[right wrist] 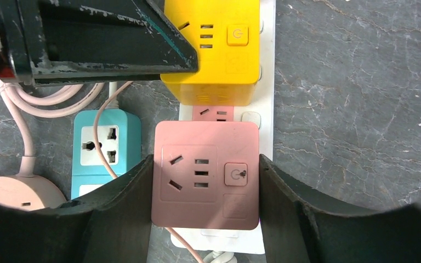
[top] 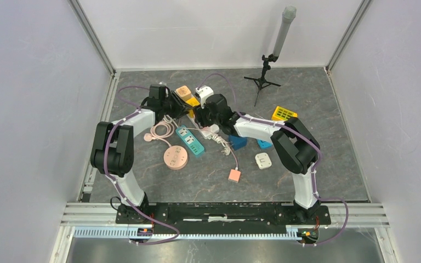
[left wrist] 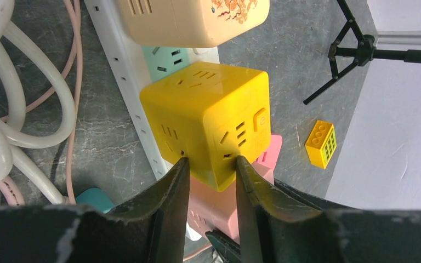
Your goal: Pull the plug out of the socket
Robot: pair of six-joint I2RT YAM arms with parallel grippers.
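Note:
A white power strip (left wrist: 118, 60) lies on the grey table with cube adapters plugged in along it. My left gripper (left wrist: 211, 164) is shut on the near corner of the yellow cube adapter (left wrist: 208, 115), one finger on each side. My right gripper (right wrist: 204, 181) is shut on the pink cube adapter (right wrist: 205, 164), its fingers pressed against both side faces. The yellow cube (right wrist: 219, 60) sits just beyond the pink one on the strip (right wrist: 267, 109), with the left gripper (right wrist: 104, 38) over it. In the top view both grippers meet at the yellow cube (top: 193, 101).
A beige cube adapter (left wrist: 192, 19) sits further along the strip. A teal socket strip (right wrist: 107, 148) and a round pink socket (right wrist: 16, 194) lie beside it, with coiled white cable (left wrist: 0, 109). A yellow block (top: 284, 114), blue blocks (top: 238, 142) and a tripod (top: 266, 76) stand to the right.

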